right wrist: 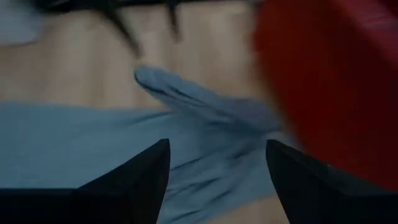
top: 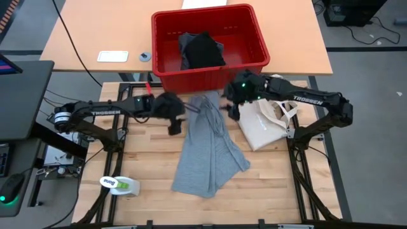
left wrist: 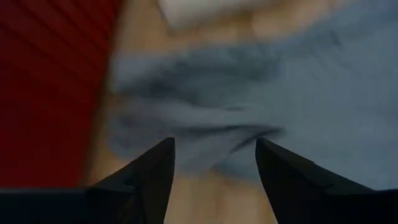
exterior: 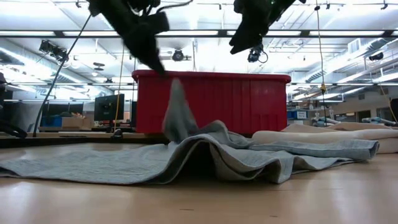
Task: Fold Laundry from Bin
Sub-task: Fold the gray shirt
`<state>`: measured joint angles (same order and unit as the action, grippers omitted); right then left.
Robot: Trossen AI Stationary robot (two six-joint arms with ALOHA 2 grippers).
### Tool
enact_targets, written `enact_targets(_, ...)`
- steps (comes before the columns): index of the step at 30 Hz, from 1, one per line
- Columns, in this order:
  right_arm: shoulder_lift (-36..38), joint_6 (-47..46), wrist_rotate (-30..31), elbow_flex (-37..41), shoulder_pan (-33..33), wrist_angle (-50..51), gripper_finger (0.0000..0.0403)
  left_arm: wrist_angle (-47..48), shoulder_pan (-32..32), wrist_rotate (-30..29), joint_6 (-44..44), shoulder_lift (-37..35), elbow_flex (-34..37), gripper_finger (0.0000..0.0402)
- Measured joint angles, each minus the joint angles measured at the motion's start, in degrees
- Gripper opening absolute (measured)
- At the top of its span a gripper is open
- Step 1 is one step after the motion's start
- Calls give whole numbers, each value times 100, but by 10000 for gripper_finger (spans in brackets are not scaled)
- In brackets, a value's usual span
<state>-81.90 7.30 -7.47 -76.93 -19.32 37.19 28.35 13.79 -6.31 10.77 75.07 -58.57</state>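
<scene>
The grey T-shirt [top: 208, 152] was spread rumpled on the table [top: 152, 165] just in front of the red bin [top: 254, 38], in which a black garment [top: 202, 51] was left. Both grippers were held above the shirt's end nearest the bin, the left gripper [left wrist: 214, 163] and right gripper [right wrist: 217, 163] with fingers parted, nothing clasped. A cream tote bag [top: 267, 124] lay beside the shirt.

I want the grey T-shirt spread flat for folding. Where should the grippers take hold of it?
Probably at the bunched upper edge of the grey T-shirt beside the red bin, from above. The left gripper and right gripper hang open on either side of that end.
</scene>
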Motion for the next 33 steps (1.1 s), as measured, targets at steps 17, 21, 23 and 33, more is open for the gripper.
enact_targets(17, -1535, -529, 963, 11, 2982, -103, 268, 1124, -1731, -2, -1776, -2, 0, 224)
enact_targets(21, -1592, -704, 1265, 118, 3533, -298, 261, 1112, -2532, -33, -1986, -2, 0, 224)
enact_targets(23, -1592, -889, 1304, 382, 3730, -638, 257, 906, -2937, -355, -2084, -2, 27, 224)
enact_targets(33, -1730, -1443, 2063, 2223, 4277, -5043, 252, -3137, -4285, -2601, -1282, -3, 1858, 224)
